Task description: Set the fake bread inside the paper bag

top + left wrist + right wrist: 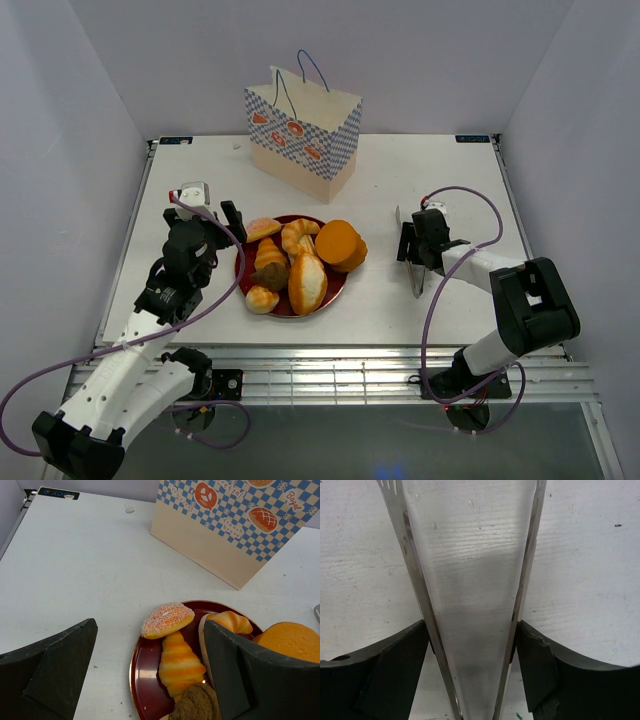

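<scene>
The fake bread lies piled on a dark red plate (336,287): a croissant (270,258), a round orange bun (341,244), a cream-topped loaf (307,283) and small rolls. The paper bag (300,140) stands upright behind the plate, checker-printed, with its cord handles up. My left gripper (218,228) hovers open over the plate's left edge. In the left wrist view a sugared bun (167,619) and a croissant (181,662) lie between its fingers, untouched. My right gripper (415,262) is to the right of the plate, with its pads pressed against both arms of metal tongs (415,570).
White walls enclose the table on three sides. The tongs (418,282) point toward the table's back edge. A brown cookie-like piece (197,702) lies at the plate's near side. The bag (220,540) stands just beyond the plate's far rim (145,680).
</scene>
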Tool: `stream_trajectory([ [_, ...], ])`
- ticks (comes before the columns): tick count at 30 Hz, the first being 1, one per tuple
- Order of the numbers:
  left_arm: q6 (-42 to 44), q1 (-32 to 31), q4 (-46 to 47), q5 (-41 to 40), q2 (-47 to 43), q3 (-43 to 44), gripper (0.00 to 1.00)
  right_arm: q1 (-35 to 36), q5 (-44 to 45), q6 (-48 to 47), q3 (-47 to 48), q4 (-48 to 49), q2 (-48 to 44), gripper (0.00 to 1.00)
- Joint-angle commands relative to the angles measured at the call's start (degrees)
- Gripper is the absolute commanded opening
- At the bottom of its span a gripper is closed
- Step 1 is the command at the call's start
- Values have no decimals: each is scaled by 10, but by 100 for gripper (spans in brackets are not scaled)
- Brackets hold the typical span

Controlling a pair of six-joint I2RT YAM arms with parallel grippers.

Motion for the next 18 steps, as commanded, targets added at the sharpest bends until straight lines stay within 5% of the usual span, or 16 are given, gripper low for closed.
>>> stream_trajectory([
  [1,3,-3,-1,-7,-4,9,98,6,-4,15,4,-49,18,73],
  [18,-1,-3,-4,-21,-2,11,98,11,5,-31,54,-152,-57,63],
])
